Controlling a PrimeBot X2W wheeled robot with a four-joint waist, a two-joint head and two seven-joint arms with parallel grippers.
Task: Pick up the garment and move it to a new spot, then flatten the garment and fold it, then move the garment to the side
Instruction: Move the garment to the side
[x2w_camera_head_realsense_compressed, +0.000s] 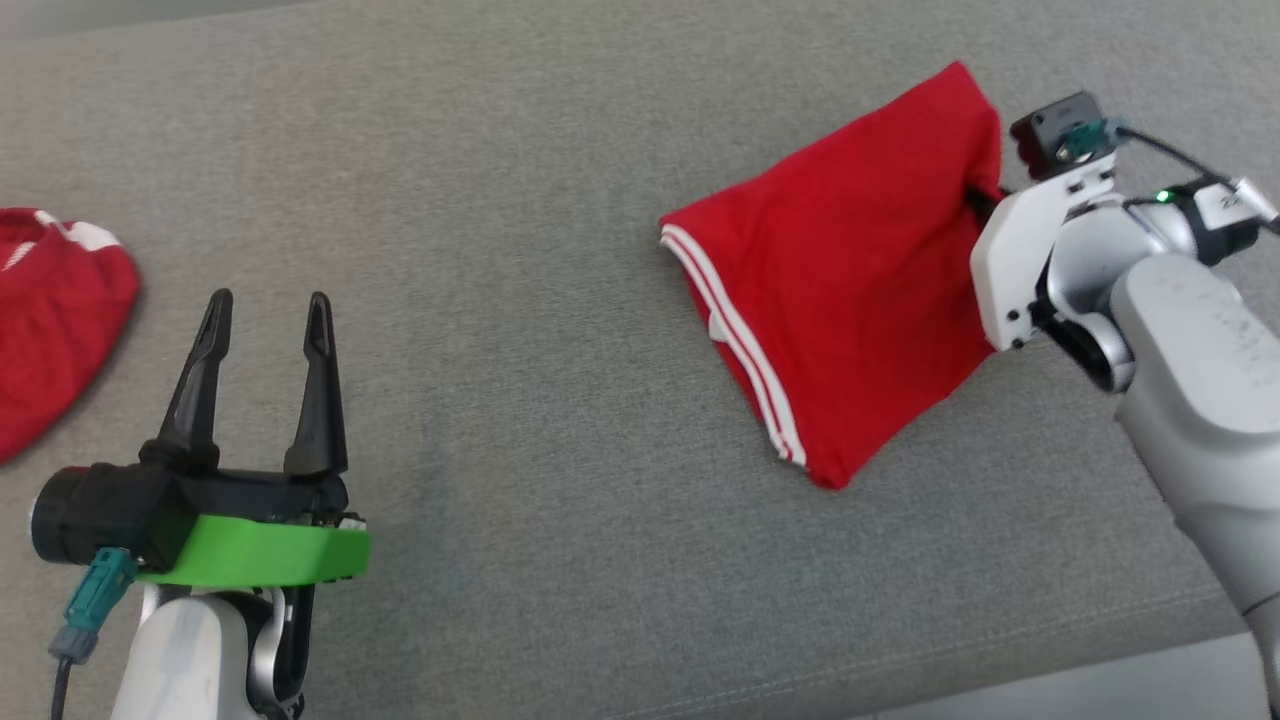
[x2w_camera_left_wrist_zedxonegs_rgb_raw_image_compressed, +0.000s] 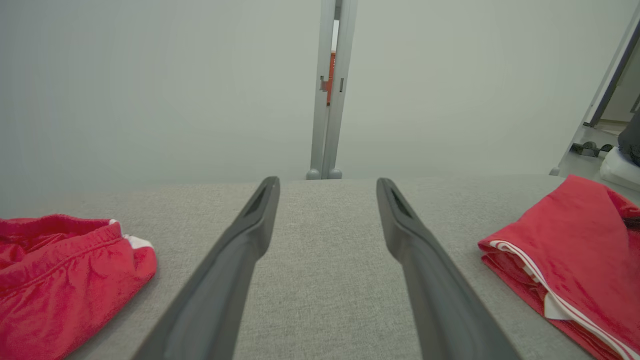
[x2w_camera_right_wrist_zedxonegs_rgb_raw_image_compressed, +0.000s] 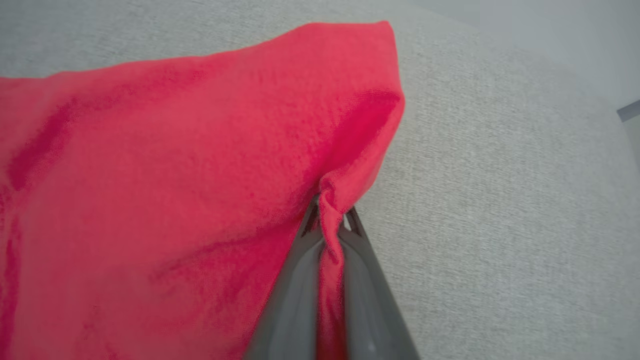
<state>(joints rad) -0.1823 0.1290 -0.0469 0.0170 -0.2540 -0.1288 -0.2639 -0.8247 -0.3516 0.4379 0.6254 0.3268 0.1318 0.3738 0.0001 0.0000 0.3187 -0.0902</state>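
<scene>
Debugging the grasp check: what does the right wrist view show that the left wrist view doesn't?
Right wrist, not left: the right gripper shut on a pinched ridge of cloth at the edge of the folded red garment. Left wrist, not right: the left gripper open with nothing between its fingers, a second red garment on its left, and a grey post beyond. Both: the folded red garment and the grey fabric surface it lies on.
</scene>
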